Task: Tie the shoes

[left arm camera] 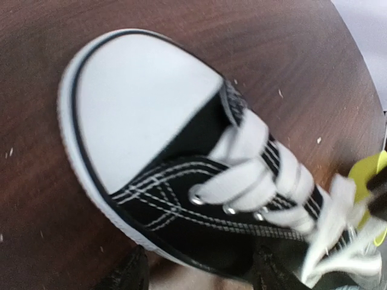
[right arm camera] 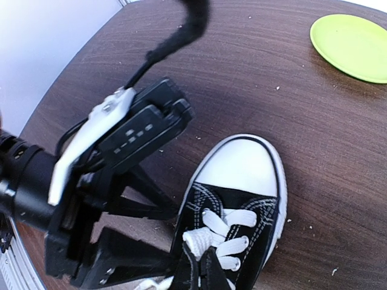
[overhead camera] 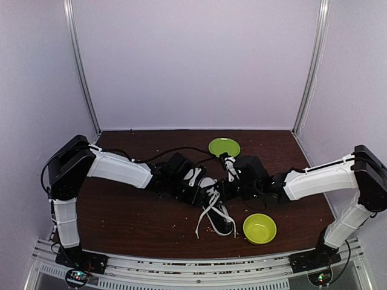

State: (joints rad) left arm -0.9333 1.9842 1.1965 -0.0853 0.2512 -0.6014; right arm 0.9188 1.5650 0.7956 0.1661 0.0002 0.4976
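The black sneaker [overhead camera: 213, 199] with white toe cap lies mid-table, toe pointing to the far side. Its white laces [overhead camera: 205, 225] trail over the table toward the near edge. In the left wrist view the shoe [left arm camera: 151, 121] fills the frame. My left gripper [left arm camera: 199, 277] is open, its two fingers spread beside the shoe's side rim. It also shows in the top view [overhead camera: 195, 190] and the right wrist view [right arm camera: 154, 232]. My right gripper [right arm camera: 201, 272] is over the shoe [right arm camera: 242, 181], shut on a white lace [right arm camera: 199, 240] above the eyelets. It shows in the top view [overhead camera: 230, 184].
A green plate [overhead camera: 224, 147] lies just beyond the shoe, also in the right wrist view [right arm camera: 354, 45]. A green bowl [overhead camera: 259, 228] stands near the front right of the shoe. Crumbs dot the dark wooden table [overhead camera: 133, 211]. Purple walls enclose the sides and back.
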